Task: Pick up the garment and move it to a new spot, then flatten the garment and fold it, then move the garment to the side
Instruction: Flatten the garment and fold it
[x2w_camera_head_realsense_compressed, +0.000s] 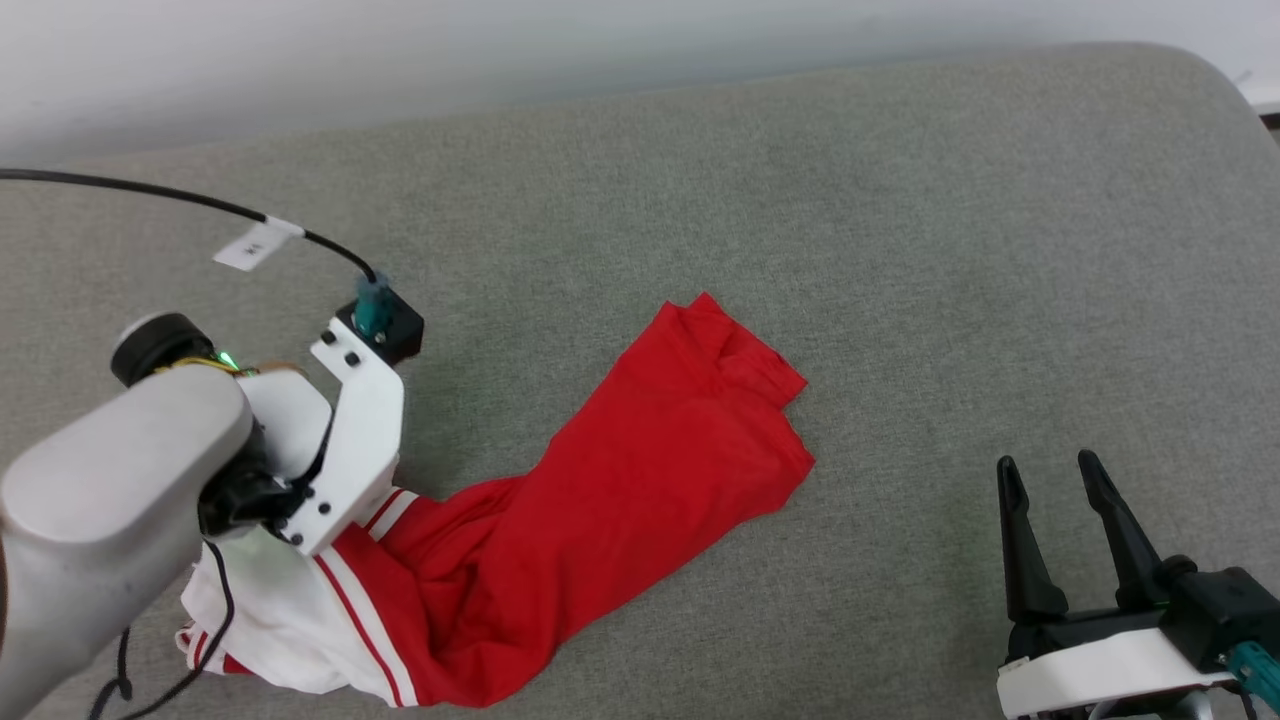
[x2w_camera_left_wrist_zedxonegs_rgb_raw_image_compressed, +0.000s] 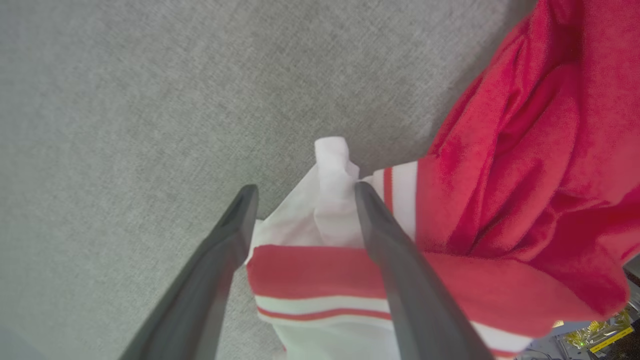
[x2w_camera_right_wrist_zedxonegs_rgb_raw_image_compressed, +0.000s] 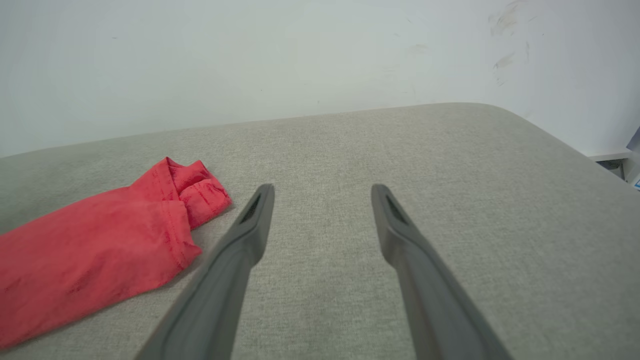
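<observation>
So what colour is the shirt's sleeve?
White, edged with red-and-white stripes; the sleeve shows best in the left wrist view.

On my screens I see a counter (x2w_camera_head_realsense_compressed: 900, 250) covered in grey woven fabric, its far right corner rounded off, running up close to a plain pale wall (x2w_camera_head_realsense_compressed: 400, 50). From the right wrist view I make out a few faint scuff marks (x2w_camera_right_wrist_zedxonegs_rgb_raw_image_compressed: 505, 20) high on that wall and a narrow white ledge (x2w_camera_right_wrist_zedxonegs_rgb_raw_image_compressed: 607, 156) just past the counter's rounded corner. In the lower right corner of the left wrist view I catch a yellow strip (x2w_camera_left_wrist_zedxonegs_rgb_raw_image_compressed: 607, 341) with dark markings, too blurred for me to identify.
</observation>
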